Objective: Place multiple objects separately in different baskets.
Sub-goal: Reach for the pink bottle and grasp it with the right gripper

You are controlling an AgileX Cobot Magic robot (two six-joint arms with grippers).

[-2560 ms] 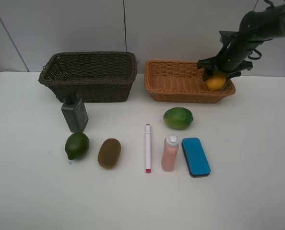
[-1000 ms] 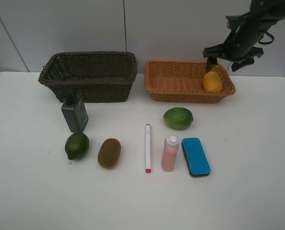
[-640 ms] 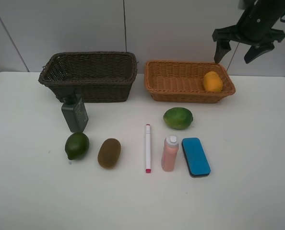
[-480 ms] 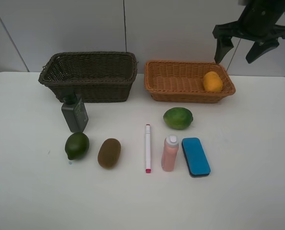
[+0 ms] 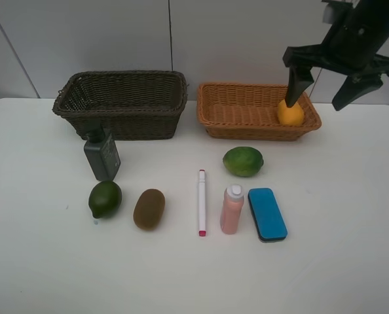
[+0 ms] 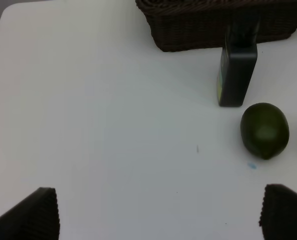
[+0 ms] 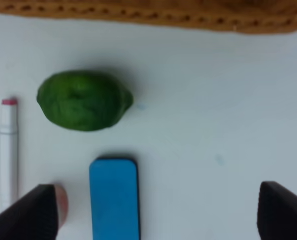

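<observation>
While in basket (image 5: 247, 133), mango (image 5: 289, 116) outside jaws.

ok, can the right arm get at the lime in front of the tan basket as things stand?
Probably yes. The right claw is open and empty, up above the table, and the lime sits alone on bare table, clear of the eraser, pink bottle and basket.

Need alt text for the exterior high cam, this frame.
The right gripper hangs open above the right end of a tan basket that holds an orange mango, with a dark brown basket to its left. On the white table in front sit a dark bottle, two green fruits, a kiwi, a marker, a pink bottle and a blue eraser.
</observation>
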